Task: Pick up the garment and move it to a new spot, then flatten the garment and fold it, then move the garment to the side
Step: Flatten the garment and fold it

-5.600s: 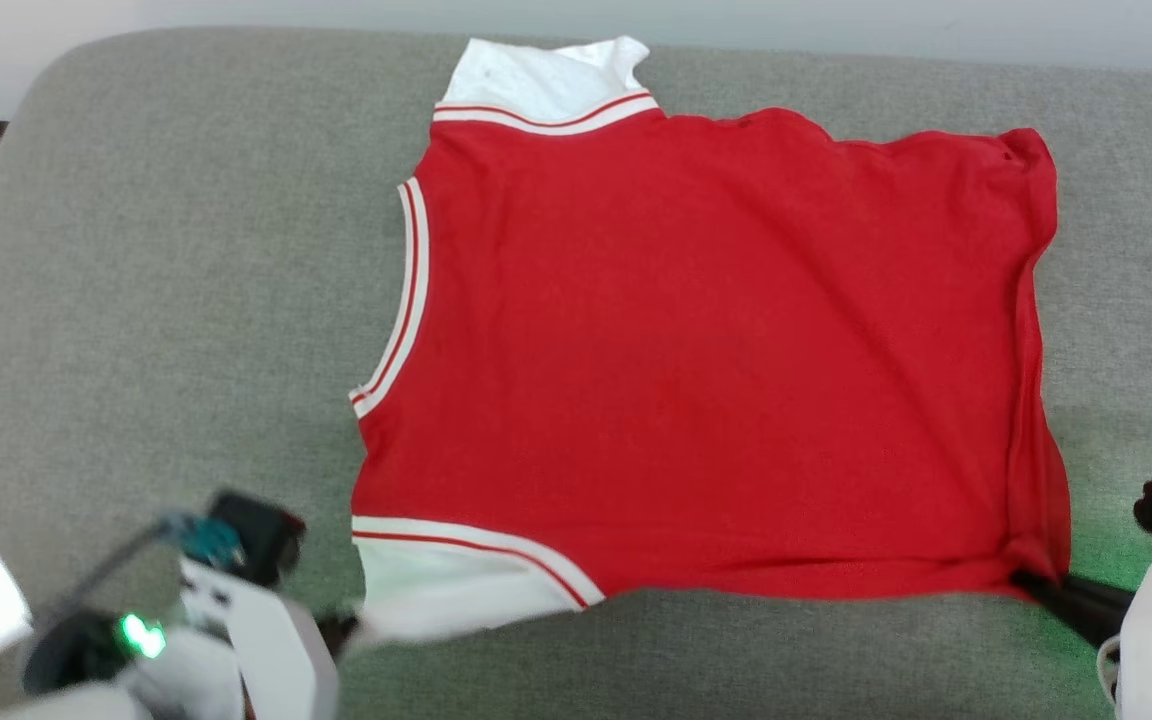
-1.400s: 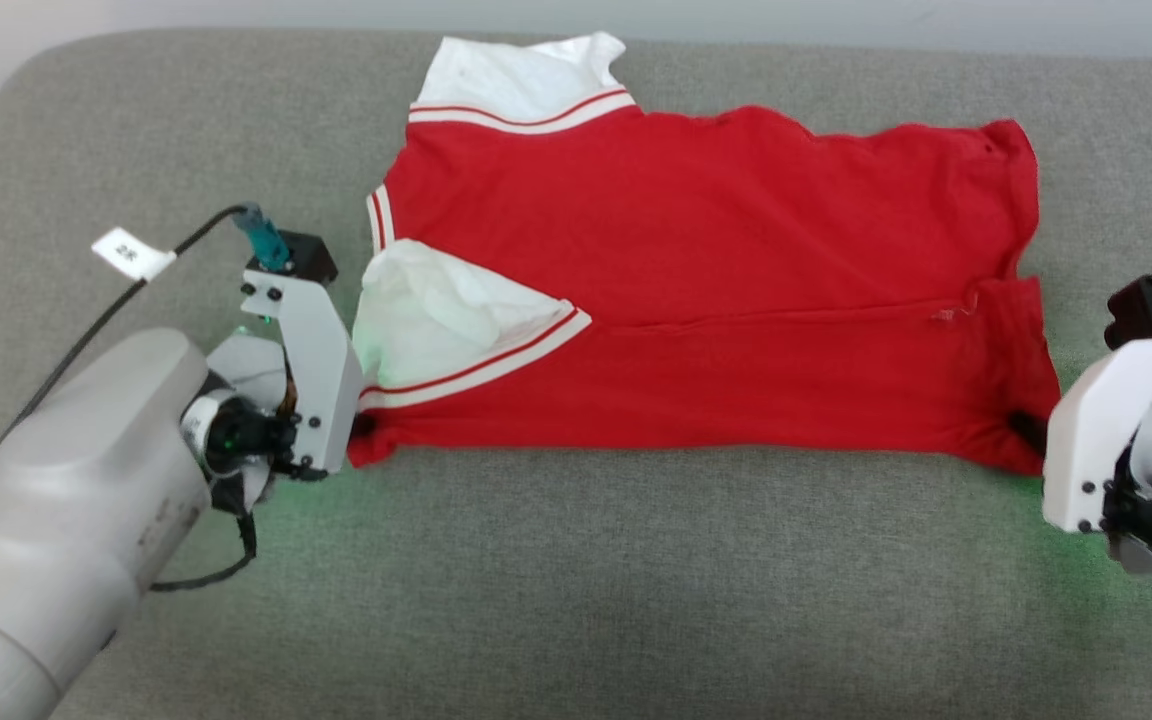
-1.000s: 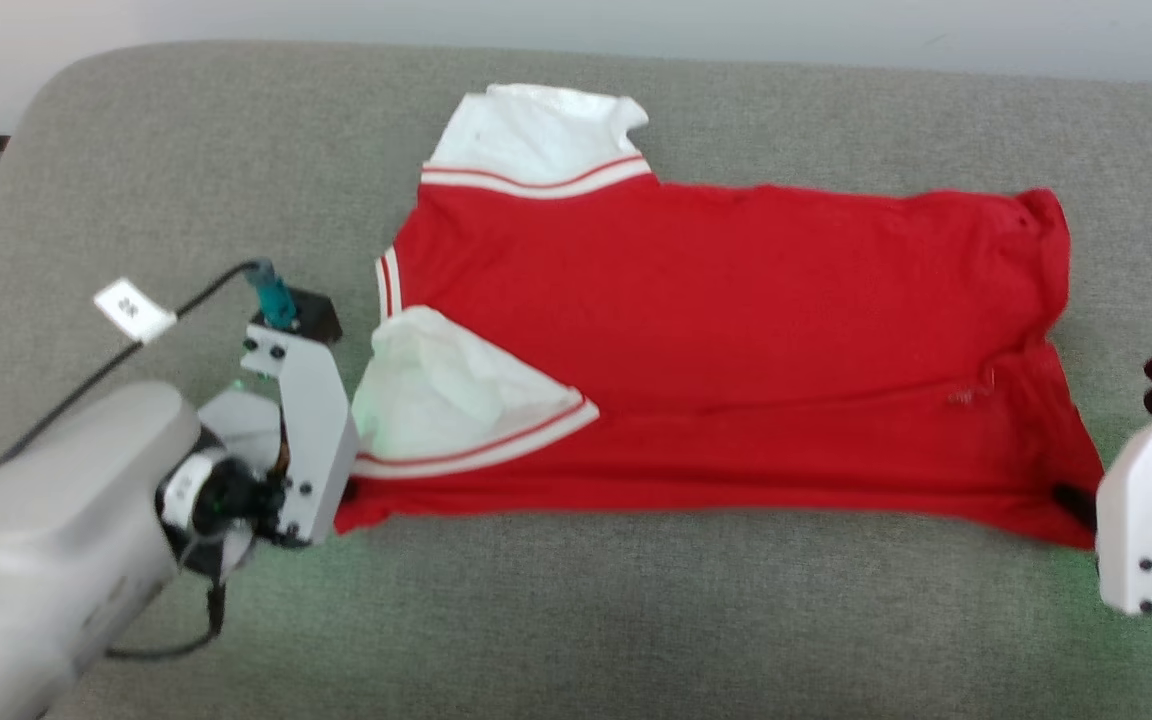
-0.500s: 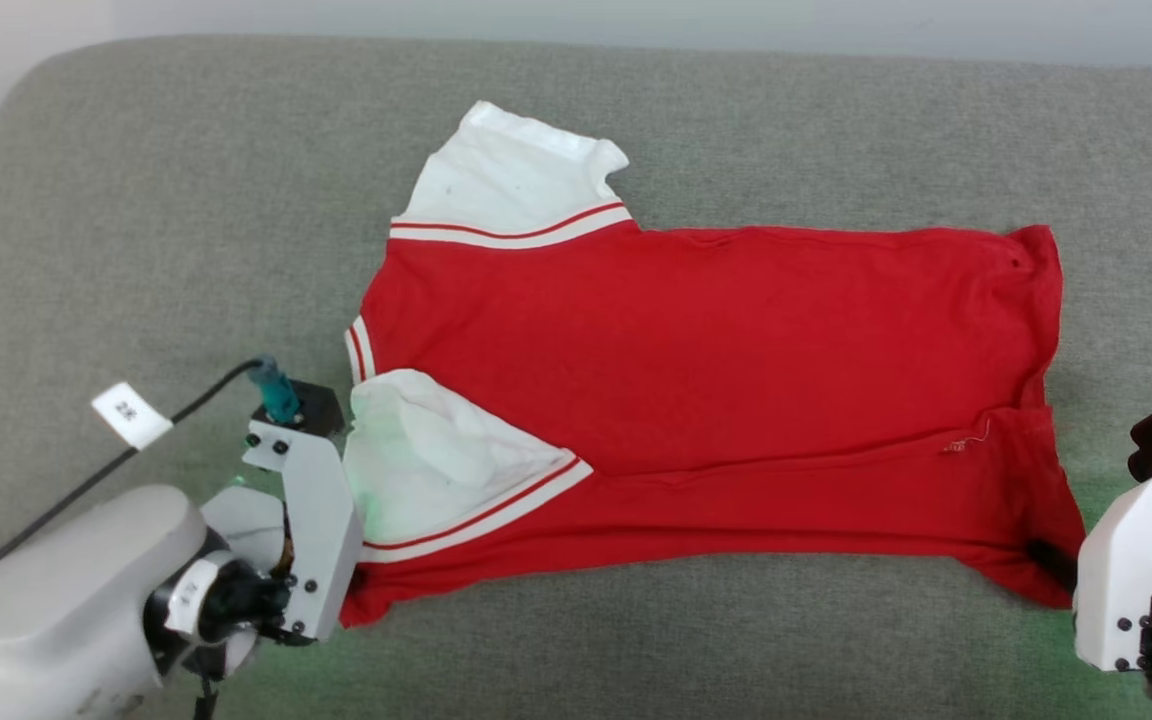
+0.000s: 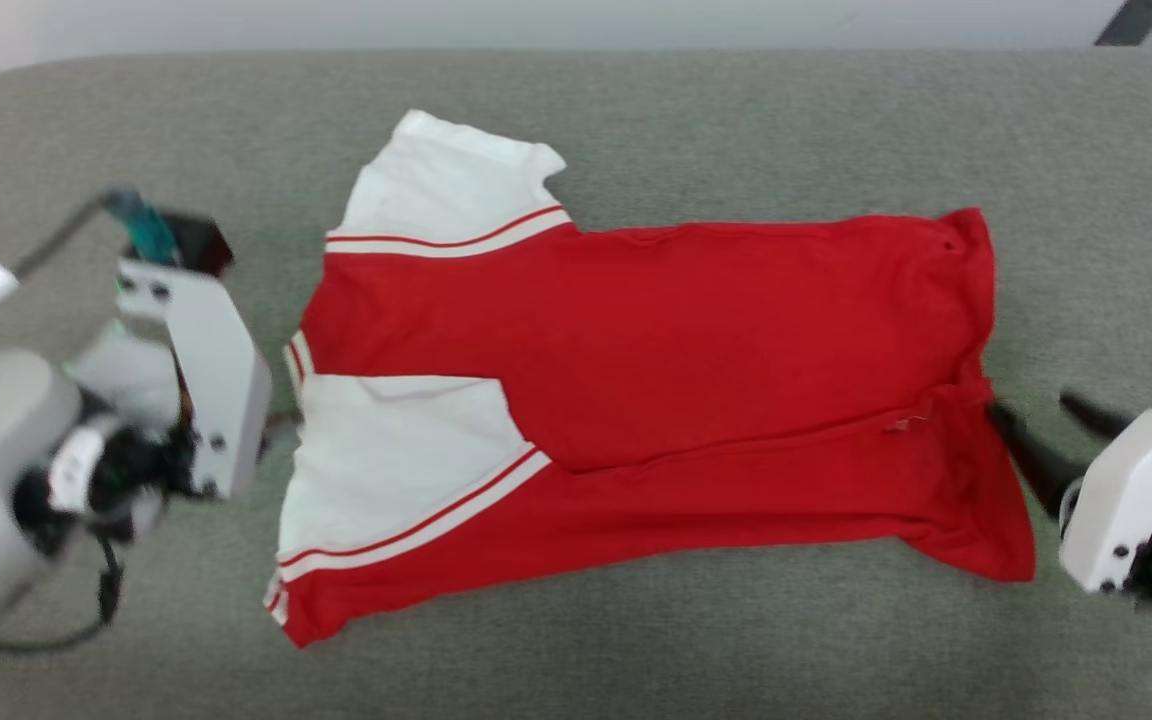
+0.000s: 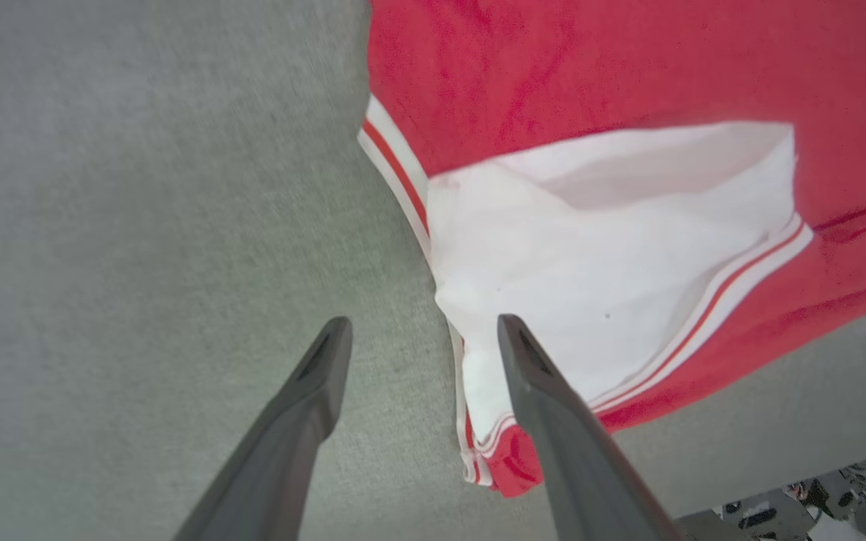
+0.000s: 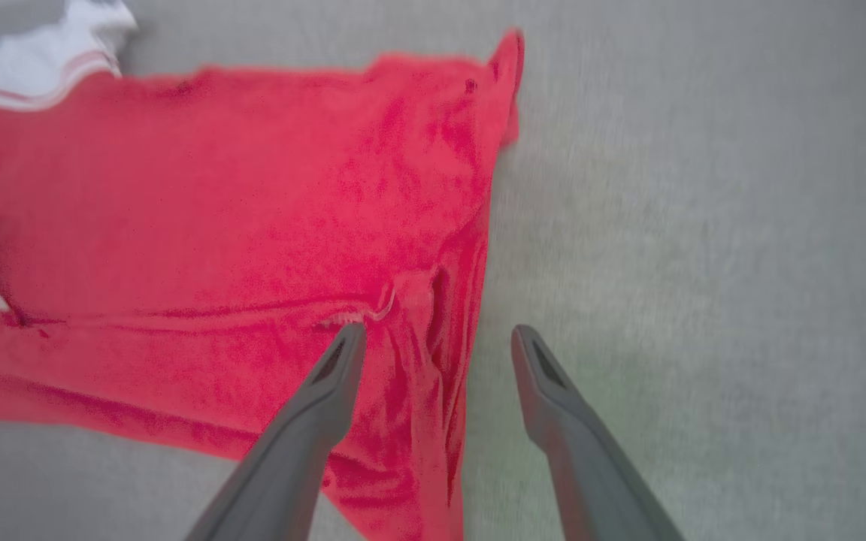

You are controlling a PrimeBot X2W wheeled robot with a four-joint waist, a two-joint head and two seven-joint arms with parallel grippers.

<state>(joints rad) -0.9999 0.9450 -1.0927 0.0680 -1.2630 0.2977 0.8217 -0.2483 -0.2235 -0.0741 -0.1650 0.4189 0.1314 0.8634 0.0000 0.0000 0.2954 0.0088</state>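
1. currently: garment (image 5: pixel 736 320) lies lengthwise on the grey padded surface (image 5: pixel 636 120), with its near long edge folded up over the body and the near sleeve (image 5: pixel 386 460) on top.
2. left tool (image 6: pixel 423 323): jaws apart, nothing clamped, at the sleeve edge on the neck end.
3. right tool (image 7: pixel 439 330): jaws apart, empty, over the hem end.
4. my read: fold stage, first lengthwise fold laid.
5. next probably: regrip far sleeve (image 5: pixel 446 185) and far hem corner, then bring that side over.
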